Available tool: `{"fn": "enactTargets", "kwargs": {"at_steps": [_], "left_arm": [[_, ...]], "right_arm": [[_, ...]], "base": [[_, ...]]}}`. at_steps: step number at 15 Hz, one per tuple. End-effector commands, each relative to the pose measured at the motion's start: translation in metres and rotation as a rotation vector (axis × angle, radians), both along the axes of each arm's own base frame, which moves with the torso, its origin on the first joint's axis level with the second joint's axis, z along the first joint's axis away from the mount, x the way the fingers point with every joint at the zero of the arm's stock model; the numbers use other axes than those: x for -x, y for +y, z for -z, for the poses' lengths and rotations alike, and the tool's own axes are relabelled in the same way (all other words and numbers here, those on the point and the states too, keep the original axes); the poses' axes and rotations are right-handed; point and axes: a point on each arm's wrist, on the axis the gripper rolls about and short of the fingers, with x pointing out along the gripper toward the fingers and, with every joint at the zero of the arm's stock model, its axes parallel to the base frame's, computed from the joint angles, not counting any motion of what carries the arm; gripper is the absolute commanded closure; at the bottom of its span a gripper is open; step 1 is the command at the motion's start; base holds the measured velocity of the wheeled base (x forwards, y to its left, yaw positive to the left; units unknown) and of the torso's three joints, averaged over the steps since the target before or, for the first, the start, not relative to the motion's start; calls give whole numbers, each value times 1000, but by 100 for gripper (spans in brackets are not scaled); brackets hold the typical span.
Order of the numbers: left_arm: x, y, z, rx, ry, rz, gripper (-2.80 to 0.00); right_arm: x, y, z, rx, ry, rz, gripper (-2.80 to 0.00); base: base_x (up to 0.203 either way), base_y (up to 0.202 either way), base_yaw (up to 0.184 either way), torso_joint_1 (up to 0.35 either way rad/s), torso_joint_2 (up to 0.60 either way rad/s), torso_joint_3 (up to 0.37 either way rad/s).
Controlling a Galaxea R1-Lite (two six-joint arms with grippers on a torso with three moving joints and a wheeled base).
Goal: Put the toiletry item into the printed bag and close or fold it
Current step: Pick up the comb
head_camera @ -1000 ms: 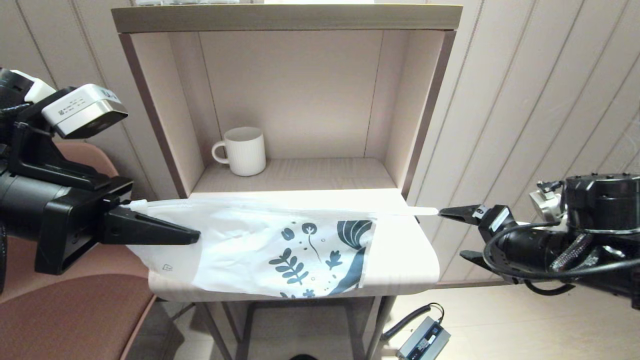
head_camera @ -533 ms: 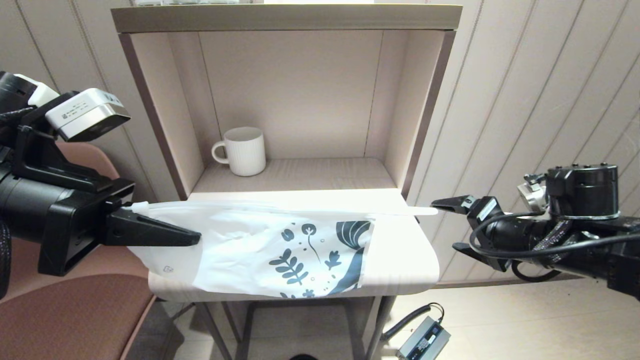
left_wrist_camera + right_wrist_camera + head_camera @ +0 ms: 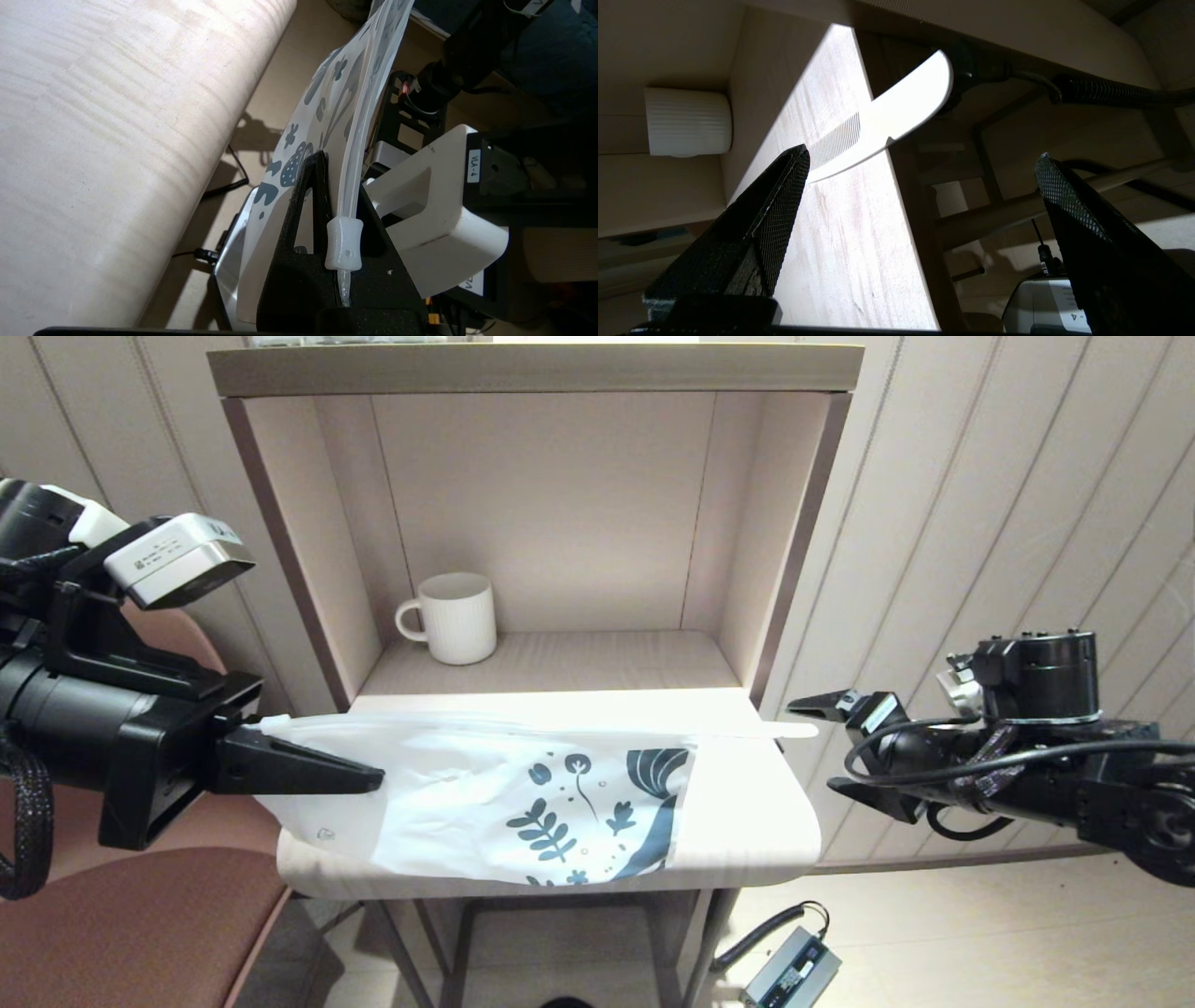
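Currently mid-insertion, judging by layout. Printed bag point(image 3: 523, 793) stretched flat along front of counter point(image 3: 747, 803), from 9 o'clock to about 3 o'clock, leaf prints at the 3 o'clock end. Left gripper point(image 3: 369, 770) at 9 o'clock, clamped on the bag's top strip, white slider point(image 3: 344, 245) sitting just behind the pinch in the left wrist view. Comb point(image 3: 789, 731) along the bag's upper edge, rounded handle end poking past the counter edge at 3 o'clock. Cannot tell how much of the toothed half is inside the bag. Right gripper point(image 3: 812, 747) off the counter at 3 o'clock, spread wide, holding nothing, just beside the comb end and not touching.

To do it well:
- keep left pinch firm and bag taut so the mouth stays flat
- line right gripper up with the comb's long axis, then nudge or re-pinch the handle end toward 9 o'clock
- go slow; thin film likely to bunch, teeth may snag
- close only once nothing sticks out

Counter pale wood grain, rounded front lip, brightly lit. Open shelf niche behind at 12 o'clock with white ribbed mug point(image 3: 457, 616), well apart from the bag. Panelled walls point(image 3: 980, 523) around. Brown chair point(image 3: 140, 933) at 8 o'clock. Power adapter point(image 3: 789, 971) with cable on the floor at 5 o'clock.
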Motion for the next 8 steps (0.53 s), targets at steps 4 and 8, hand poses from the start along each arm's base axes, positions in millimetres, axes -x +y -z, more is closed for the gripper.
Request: {"fn": "enactTargets", "kwargs": {"at_steps": [4, 8], "left_arm": [[-4, -1, 3, 2, 7, 4, 0], [-5, -1, 4, 2, 6, 4, 0]], "right_arm": [[-14, 0, 3, -5, 5, 8, -280], [-17, 1, 3, -5, 6, 7, -280]], "base": [[0, 0, 0, 0, 0, 0], [0, 0, 0, 0, 0, 0]]}}
